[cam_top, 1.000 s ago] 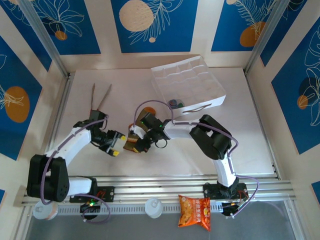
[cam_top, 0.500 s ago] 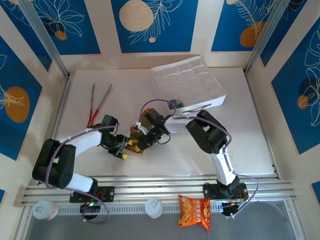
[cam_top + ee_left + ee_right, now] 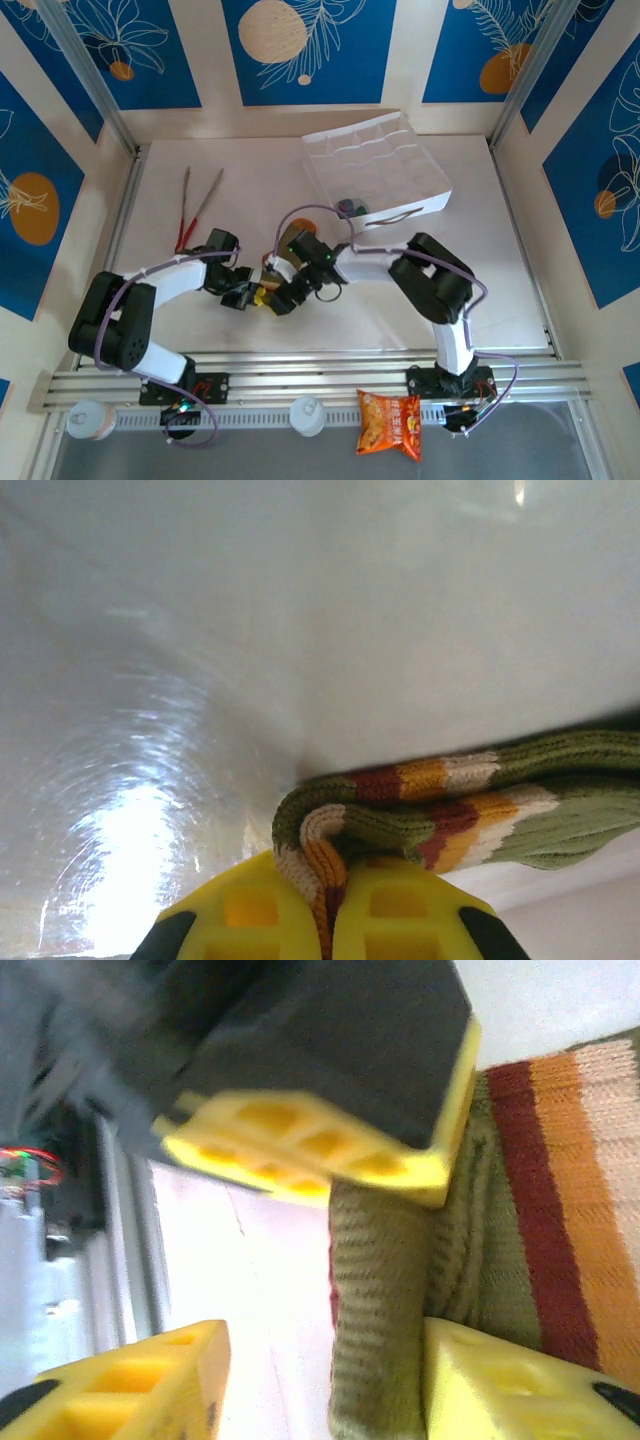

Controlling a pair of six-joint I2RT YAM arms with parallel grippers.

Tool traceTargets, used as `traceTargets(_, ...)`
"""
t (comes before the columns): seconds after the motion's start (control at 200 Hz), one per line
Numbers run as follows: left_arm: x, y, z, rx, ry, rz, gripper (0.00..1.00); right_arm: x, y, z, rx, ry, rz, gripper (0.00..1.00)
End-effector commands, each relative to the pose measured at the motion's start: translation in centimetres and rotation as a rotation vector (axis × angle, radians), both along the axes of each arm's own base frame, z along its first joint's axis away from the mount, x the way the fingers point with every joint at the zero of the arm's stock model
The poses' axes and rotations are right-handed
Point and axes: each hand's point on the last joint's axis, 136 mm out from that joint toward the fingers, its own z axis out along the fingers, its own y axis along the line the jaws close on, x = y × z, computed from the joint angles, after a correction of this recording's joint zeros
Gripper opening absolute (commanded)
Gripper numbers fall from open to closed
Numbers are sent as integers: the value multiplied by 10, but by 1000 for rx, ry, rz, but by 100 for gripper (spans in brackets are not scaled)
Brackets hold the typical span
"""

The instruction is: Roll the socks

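With left gripper (image 3: pixel 330 920) clamped on sock (image 3: pixel 450 800) fold, near tray (image 3: pixel 400 213) on its arm side, hold that pinch firm. Lower right gripper (image 3: pixel 320 1380), jaws apart astride the roll; close gently, then turn without tugging the fold free.

The overhead view is bright, even and sharp, with soft shadows on the table (image 3: pixel 500 260). In the left wrist view, glare whitens the lower left, while the striped sock (image 3: pixel 450 815) shows crisp knit. The right wrist view is smeared by blur, blown out at lower centre and dark at upper left.
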Motion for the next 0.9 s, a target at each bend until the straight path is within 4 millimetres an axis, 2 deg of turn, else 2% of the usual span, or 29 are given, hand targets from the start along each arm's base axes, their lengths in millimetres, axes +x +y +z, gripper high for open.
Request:
traceTargets(0.0, -43, 26, -24, 167, 237, 29, 0, 8, -7, 13, 9, -377, 25, 56)
traceTargets(0.08, -44, 26, -21, 182, 276, 17, 0, 11, -10, 22, -42, -520, 50, 57)
traceTargets(0.2, -43, 26, -18, 198, 316, -6, 0, 10, -7, 21, -113, -681, 114, 59)
traceTargets(0.3, -42, 27, -16, 217, 347, -26, 0, 12, -1, 15, -149, -733, 139, 59)
traceTargets(0.41, -40, 26, -15, 220, 363, -39, 0, 24, 6, 6, -204, -776, 121, 58)
traceTargets(0.53, -38, 26, -16, 222, 360, -43, 0, 30, 15, 6, -198, -770, 115, 55)
traceTargets(0.62, -38, 24, -17, 212, 360, -43, 0, 34, 16, -2, -227, -730, 108, 43)
traceTargets(0.755, -35, 23, -15, 202, 345, -39, 0, 36, 6, -16, -266, -661, 72, 18)
traceTargets(0.895, -31, 21, -12, 176, 325, -37, 0, 33, -5, -25, -279, -586, 41, 0)
